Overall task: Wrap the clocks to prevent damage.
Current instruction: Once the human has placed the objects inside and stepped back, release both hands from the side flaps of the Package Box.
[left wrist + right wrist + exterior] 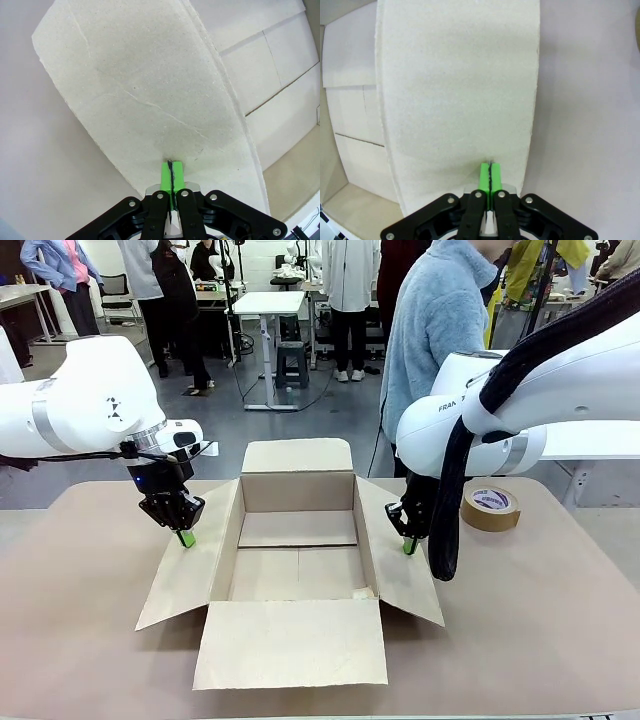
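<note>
While the box (298,492) stands open: I judge my job is to pin its two side flaps flat on the table (80,640), so the mouth is wide for loading.
Left jaws: closed on nothing, green pads (166,175) pressed together. Their tips bear down on the left flap (150,100) toward its far end.
Right jaws: closed the same way, pads (485,175) tip-down on the right flap (460,90).
Clocks: where they lie I cannot tell; the box floor is bare cardboard.
Front flap (290,640): folded out above the table toward me, needing no help.
Person (440,330): standing at the far side, behind the box.
Tape roll (490,507): on the table to the right, apart from the box.
Pressure: straight down and light, since a hard push would likely crease the cardboard.
Balance: equal on both sides, or the box may skate sideways.
Clearance: arms kept low and outboard, leaving the opening free from above.
Risk: a flap springing up if either tip slides off its edge.
</note>
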`<state>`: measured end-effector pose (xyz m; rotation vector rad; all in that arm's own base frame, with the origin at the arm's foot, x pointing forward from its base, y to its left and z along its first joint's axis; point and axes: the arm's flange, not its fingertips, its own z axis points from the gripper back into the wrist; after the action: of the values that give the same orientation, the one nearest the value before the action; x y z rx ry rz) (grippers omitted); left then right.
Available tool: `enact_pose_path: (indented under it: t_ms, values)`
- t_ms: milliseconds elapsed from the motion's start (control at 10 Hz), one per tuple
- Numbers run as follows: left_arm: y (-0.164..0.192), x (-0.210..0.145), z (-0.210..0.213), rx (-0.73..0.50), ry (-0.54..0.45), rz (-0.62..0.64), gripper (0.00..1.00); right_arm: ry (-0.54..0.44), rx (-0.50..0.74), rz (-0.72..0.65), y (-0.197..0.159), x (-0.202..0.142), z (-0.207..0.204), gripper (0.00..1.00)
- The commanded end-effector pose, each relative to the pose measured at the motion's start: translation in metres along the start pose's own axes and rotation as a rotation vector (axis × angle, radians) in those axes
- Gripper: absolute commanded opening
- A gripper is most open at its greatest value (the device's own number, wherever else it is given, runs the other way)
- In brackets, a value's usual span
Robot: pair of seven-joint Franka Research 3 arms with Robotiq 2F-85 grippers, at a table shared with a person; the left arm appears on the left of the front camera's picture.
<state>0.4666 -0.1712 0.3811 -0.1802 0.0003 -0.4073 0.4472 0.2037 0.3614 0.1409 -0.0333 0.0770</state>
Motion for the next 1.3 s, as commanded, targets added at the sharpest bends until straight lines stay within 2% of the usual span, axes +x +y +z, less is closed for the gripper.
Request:
enact_pose_path:
  t_ms: [0, 1200]
  values:
    - [0.0007, 0.0009, -0.0002, 0.021, -0.009, 0.015, 0.0, -0.001, -0.006, -0.015, 0.0008, -0.0003, -0.0006, 0.0]
    - [0.0007, 0.0009, -0.0002, 0.021, -0.009, 0.015, 0.0, -0.001, -0.006, -0.015, 0.0008, -0.0003, -0.0006, 0.0]
